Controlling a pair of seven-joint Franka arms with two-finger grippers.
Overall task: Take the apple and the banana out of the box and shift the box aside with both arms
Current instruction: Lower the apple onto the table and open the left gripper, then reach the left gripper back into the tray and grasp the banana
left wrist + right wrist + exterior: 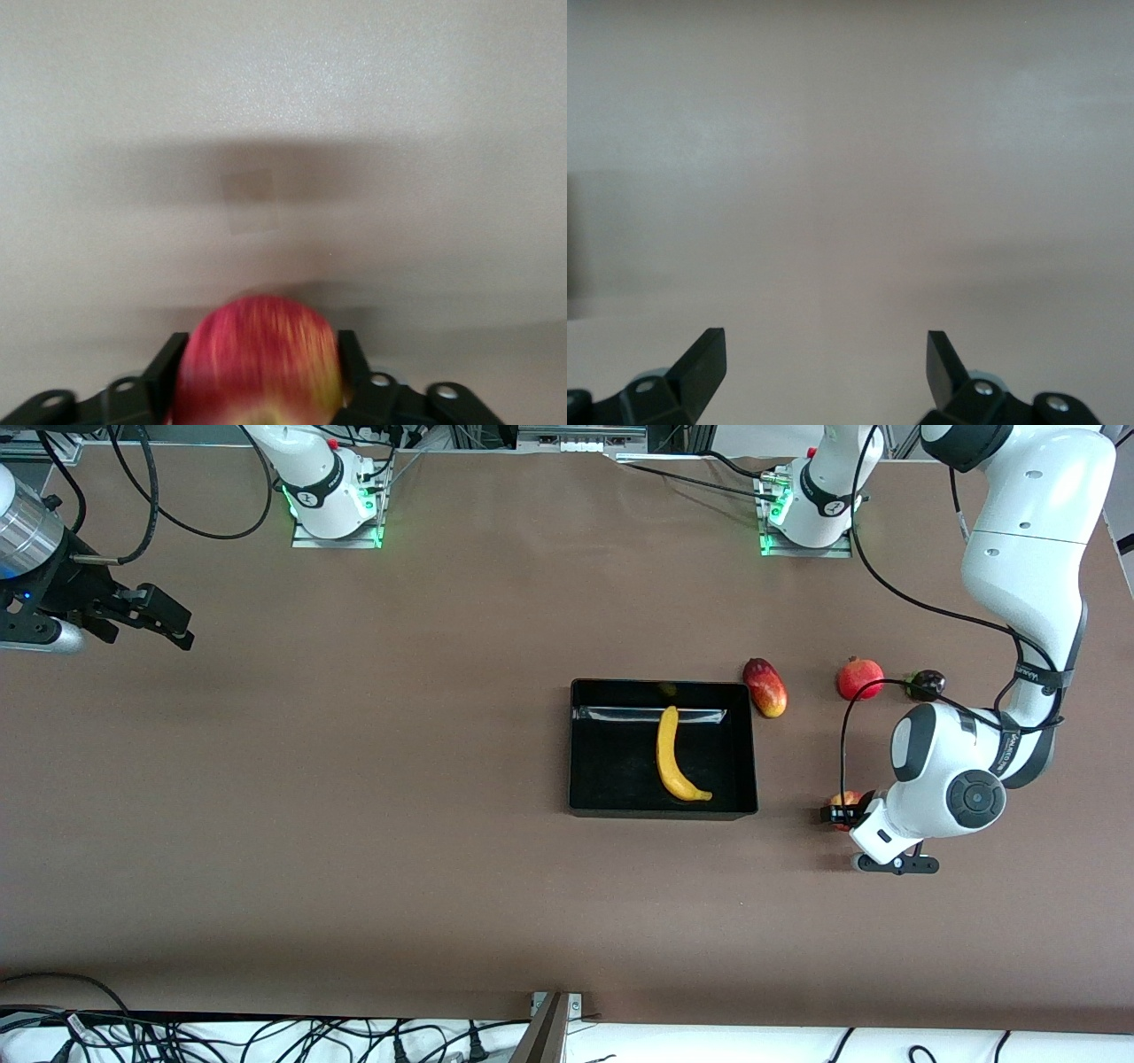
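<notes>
The black box sits mid-table with the yellow banana lying in it. My left gripper is opening around the small red-yellow apple, low over the table beside the box toward the left arm's end. In the left wrist view the apple fills the gap between the two black fingers. My right gripper is open and empty, up over bare table at the right arm's end. The right wrist view shows its gripper with the fingers wide apart over bare table.
A red-yellow mango lies just off the box's corner, farther from the front camera than the apple. A red pomegranate and a small dark purple fruit lie beside it toward the left arm's end. A black cable hangs over them.
</notes>
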